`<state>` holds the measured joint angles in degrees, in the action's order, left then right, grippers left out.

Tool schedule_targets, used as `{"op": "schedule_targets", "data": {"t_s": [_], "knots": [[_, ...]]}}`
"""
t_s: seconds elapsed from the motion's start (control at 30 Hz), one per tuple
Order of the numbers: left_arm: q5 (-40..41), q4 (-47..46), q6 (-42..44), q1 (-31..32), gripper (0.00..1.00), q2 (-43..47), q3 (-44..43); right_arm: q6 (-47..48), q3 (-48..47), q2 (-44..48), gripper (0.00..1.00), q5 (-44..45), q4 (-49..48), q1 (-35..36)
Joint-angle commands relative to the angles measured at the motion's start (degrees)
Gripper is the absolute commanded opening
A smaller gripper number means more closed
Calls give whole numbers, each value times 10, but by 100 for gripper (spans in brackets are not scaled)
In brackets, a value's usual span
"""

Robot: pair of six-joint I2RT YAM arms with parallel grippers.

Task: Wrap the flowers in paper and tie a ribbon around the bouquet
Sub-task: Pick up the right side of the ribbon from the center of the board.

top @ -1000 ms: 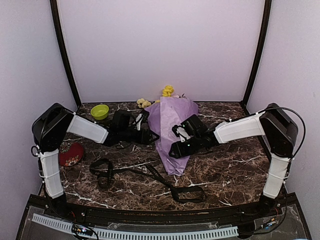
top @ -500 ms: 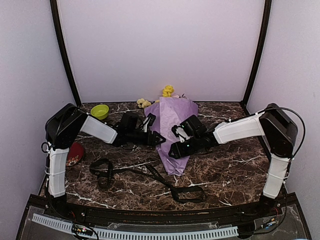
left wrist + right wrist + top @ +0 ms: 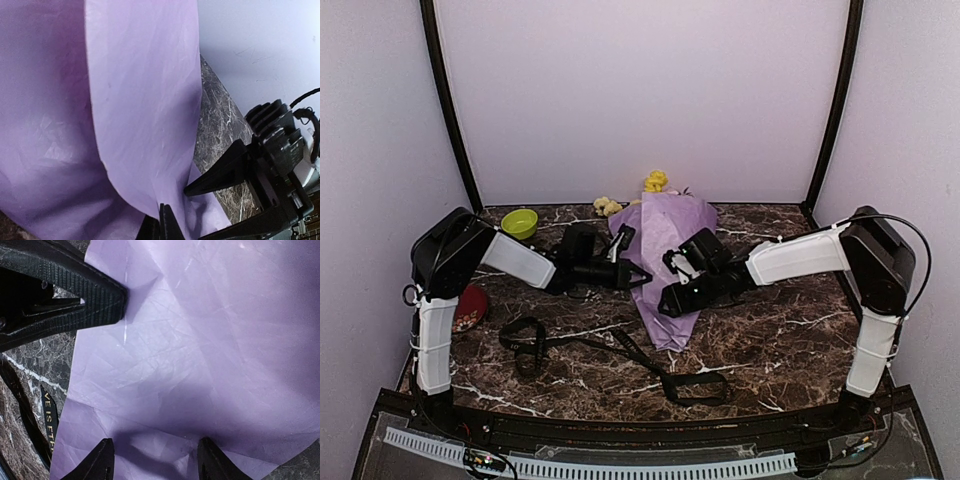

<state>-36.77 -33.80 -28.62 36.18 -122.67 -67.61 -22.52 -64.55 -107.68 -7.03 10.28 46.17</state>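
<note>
Moved rightward, left gripper [image 3: 647,277] pinches the edge of the crinkled lilac-purple paper sheet [image 3: 670,232]; right gripper [image 3: 665,303] rests spread-fingered on it.

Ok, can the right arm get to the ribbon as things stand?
Probably yes: the right gripper is open, and the ribbon lies uncovered on the table close by, nothing between them.

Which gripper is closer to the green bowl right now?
Left. The left gripper is shut on the paper at its left edge, to the right of the green bowl. The right gripper hangs open over the paper, farther right and nearer the table's front.
</note>
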Motion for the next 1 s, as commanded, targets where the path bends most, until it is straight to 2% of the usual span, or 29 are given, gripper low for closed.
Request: {"op": "schedule_targets", "data": {"t_s": [0.0,0.13,0.27,0.5,0.63,0.83,0.97], "knots": [[40,8,-15,-14,0,37,38,19,-11,22,57,23,28,8],[86,27,-10,-29,0,51,75,35,-9,44,58,26,36,14],[97,12,-18,-29,0,48,100,54,0,54,58,30,43,25],[125,39,-8,-30,0,35,101,77,13,86,55,44,48,44],[120,46,-6,-30,0,29,96,114,-3,92,46,37,34,78],[119,63,-1,-30,0,27,85,122,-50,26,34,37,57,103],[124,69,2,-30,0,26,85,114,-30,18,20,26,55,105]]}}
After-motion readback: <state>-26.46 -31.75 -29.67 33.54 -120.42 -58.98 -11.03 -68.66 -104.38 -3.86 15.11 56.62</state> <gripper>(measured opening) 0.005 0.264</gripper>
